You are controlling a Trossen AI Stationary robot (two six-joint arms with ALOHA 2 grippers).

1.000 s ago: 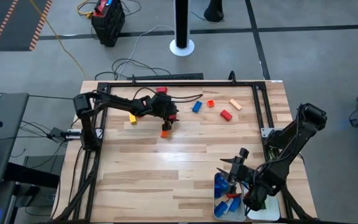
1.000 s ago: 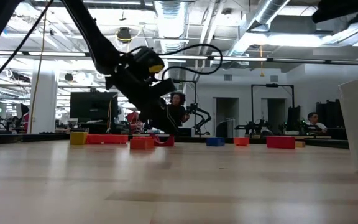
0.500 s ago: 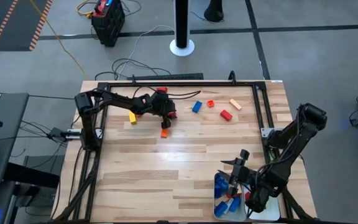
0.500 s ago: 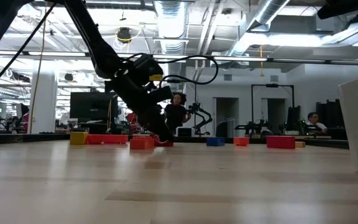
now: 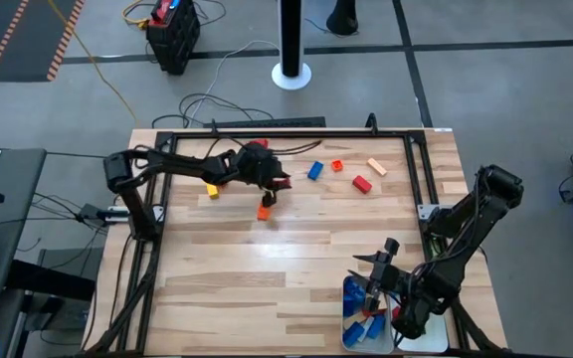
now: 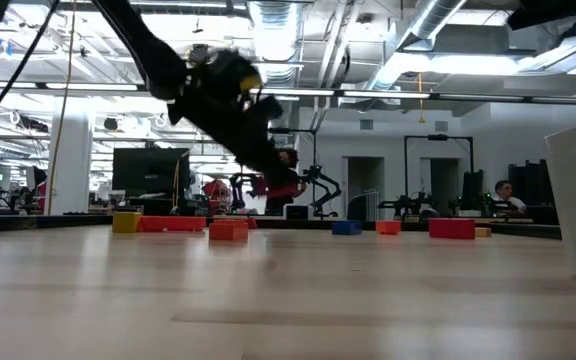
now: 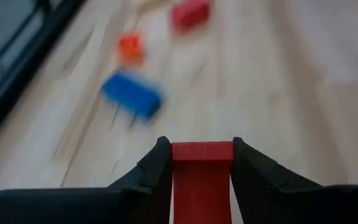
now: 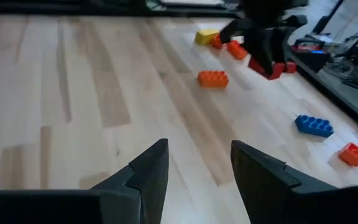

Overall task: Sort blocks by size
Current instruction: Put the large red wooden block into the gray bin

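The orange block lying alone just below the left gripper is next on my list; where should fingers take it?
Grip the orange block across its two long sides, coming straight down from above: it lies flat on the table with free space around it.

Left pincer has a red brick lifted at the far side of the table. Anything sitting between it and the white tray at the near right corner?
The right pincer and its arm block it. The left pincer holds the red brick; bare wood lies between there and the white tray. The orange brick sits just below the pincer, off that line. The right pincer hovers open over the tray's rim.
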